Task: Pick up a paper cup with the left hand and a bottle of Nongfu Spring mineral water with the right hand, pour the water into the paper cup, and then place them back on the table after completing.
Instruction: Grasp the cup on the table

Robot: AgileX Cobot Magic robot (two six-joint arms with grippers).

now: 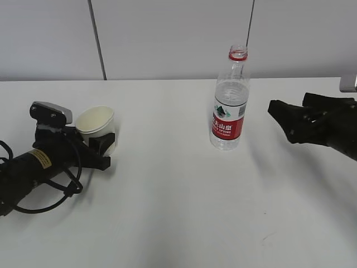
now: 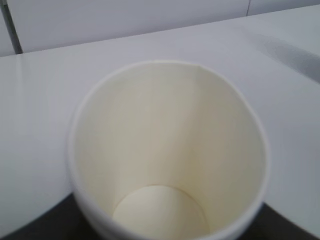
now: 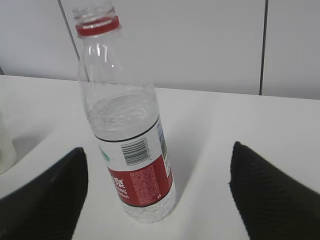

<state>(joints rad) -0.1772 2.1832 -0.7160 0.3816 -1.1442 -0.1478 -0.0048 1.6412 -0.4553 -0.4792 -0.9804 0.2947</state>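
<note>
White and flat, the surface [image 1: 178, 212] held an uncapped bottle [image 1: 228, 106] standing straight up, part full of water [image 3: 122, 112]. It stood to the left of the right hand [image 1: 284, 120], near but not touching. That hand's fingers were spread wide, empty. The left hand [image 1: 103, 148] was at the paper cup [image 1: 96, 125], far off; it had the cup gripped.

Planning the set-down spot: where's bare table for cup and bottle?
Free: the wide front strip of the table, and the gap between the cup and bottle. Bare behind them too, up to the wall. Crowded: far left, around the left gripper and its cable; right of the bottle, the open right gripper.
</note>
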